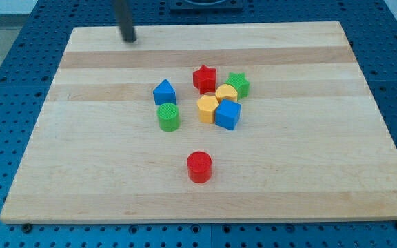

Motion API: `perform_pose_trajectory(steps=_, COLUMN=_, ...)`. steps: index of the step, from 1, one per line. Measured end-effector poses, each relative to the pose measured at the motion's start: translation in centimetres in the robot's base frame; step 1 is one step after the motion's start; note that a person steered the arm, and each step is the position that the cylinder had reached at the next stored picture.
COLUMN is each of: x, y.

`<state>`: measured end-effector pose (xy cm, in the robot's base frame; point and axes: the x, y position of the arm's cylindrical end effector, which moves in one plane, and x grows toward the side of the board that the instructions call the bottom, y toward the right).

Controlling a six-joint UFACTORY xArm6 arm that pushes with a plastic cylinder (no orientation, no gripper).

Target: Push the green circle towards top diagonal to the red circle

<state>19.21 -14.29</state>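
The green circle [168, 116] stands left of the middle of the wooden board [81, 151]. The red circle [199, 167] stands alone below it and to its right, nearer the view's bottom. My tip [129, 39] is at the view's top left part of the board, far above the green circle and apart from every block. A blue block with a peaked top [164, 92] sits just above the green circle, close to it.
A cluster lies right of the green circle: a red star [204, 78], a green star [238, 84], a yellow block [227, 93], a yellow hexagon [207, 107] and a blue cube [227, 114]. A blue perforated table [5, 55] surrounds the board.
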Motion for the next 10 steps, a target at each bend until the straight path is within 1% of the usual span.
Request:
perform_pose_trajectory(steps=1, x=0.3, y=0.1)
perform_pose_trajectory(steps=2, x=7.3, y=-0.2)
perform_pose_trajectory(steps=3, x=8.6, y=-0.1)
perform_pose_trajectory(steps=4, x=12.7, y=2.3)
perform_pose_trajectory(steps=5, x=9.4, y=4.8)
perform_pose_trajectory(steps=6, x=11.0, y=6.0)
perform_pose_trajectory(steps=7, x=13.7, y=7.2)
perform_pose_trajectory(steps=9, x=13.9, y=7.2)
perform_pose_trajectory(steps=10, x=16.8, y=7.2)
